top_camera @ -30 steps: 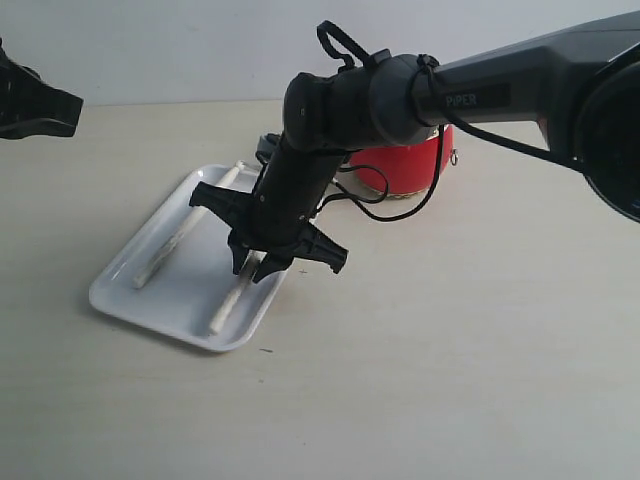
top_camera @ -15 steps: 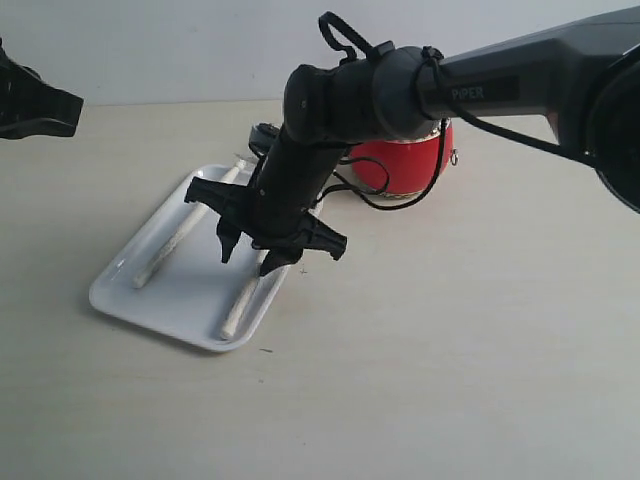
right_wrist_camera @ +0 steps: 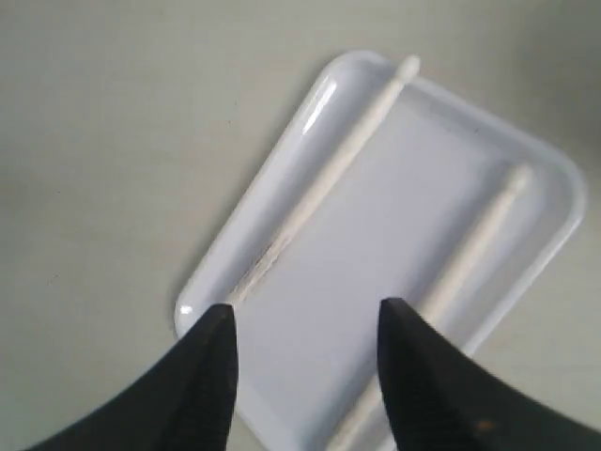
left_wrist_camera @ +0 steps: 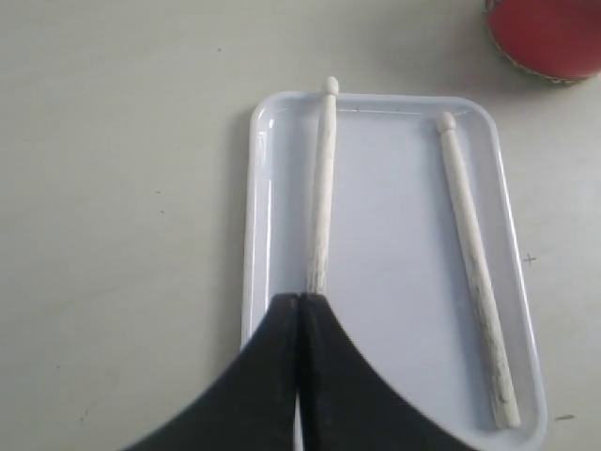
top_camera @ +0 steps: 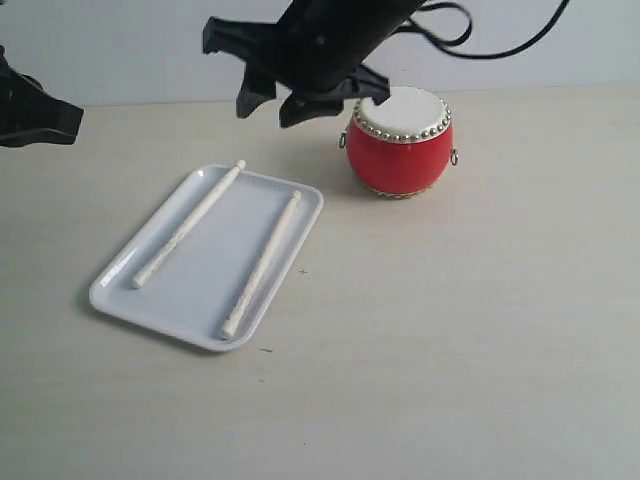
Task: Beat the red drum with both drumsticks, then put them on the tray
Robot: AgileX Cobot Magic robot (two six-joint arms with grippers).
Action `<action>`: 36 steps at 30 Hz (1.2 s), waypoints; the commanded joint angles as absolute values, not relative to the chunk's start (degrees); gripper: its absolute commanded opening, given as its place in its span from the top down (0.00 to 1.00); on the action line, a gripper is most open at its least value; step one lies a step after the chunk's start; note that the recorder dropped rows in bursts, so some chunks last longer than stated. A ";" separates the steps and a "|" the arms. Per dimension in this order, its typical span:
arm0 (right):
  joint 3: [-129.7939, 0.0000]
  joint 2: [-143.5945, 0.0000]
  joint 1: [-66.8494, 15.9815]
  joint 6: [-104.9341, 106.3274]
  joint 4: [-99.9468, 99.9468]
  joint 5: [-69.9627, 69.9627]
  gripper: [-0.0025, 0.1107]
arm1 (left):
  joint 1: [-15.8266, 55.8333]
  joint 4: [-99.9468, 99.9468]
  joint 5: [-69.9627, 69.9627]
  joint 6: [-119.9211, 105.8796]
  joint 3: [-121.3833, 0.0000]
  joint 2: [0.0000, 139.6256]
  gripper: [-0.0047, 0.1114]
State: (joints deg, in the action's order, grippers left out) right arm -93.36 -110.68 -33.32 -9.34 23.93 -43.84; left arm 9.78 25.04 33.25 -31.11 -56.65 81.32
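On the pale table [top_camera: 480, 330] in the exterior view, the white tray [top_camera: 225, 250] is set left of the red drum [top_camera: 400, 150], near it but not touching. Both drumsticks are laid flat in the tray, roughly parallel, long axes run along the tray's length, ball tips pointed at the far end and butts toward the camera. The outer stick [top_camera: 188, 225] is poked tip-first over the far rim; the drum-side stick [top_camera: 262, 263] is kept inside, close to the tray's right edge. The drum is stood upright, cream skin up. The right gripper [top_camera: 268, 108] is hung in the air at the top of the frame, fingers parted, nothing held. The left gripper [top_camera: 70, 118] is cut off by the left edge, well apart from the tray, and its state can't be told from here.

In the left wrist view, the left gripper [left_wrist_camera: 299, 299] is seen with its fingers [left_wrist_camera: 272, 376] pressed together, nothing pinched. The outer stick [left_wrist_camera: 322, 188] is hidden at the butt behind them, its ball tip rested on the rim of the tray [left_wrist_camera: 394, 235]. The drum-side stick [left_wrist_camera: 474, 272] is laid within the tray; a slice of the drum [left_wrist_camera: 549, 38] is caught in the corner beyond the tips.

In the right wrist view, the right gripper [right_wrist_camera: 305, 310] is shown spread wide and empty over the tray [right_wrist_camera: 376, 244]. The outer stick [right_wrist_camera: 329, 169] and drum-side stick [right_wrist_camera: 470, 254] are seen side by side below it, a bit blurred.
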 commanded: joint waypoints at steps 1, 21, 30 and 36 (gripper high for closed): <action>-93.55 -107.13 -29.53 1.29 22.86 -49.63 0.57 | 9.70 26.75 32.84 -31.46 -56.33 80.78 0.96; -91.31 -94.61 -21.45 21.90 18.17 -49.50 0.59 | 9.70 27.65 21.46 -31.46 -54.53 80.78 0.96; -73.77 -80.78 -18.33 25.55 19.36 -36.91 0.87 | 10.61 29.47 15.95 -31.31 -54.53 80.78 0.96; -64.84 -72.09 -18.24 25.17 19.47 -28.67 0.98 | 11.92 29.36 14.06 -32.17 -54.53 80.78 0.96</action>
State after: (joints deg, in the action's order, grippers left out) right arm -67.60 -74.73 -18.46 24.71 18.98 -31.37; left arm 11.50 28.59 15.41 -32.10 -54.68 81.22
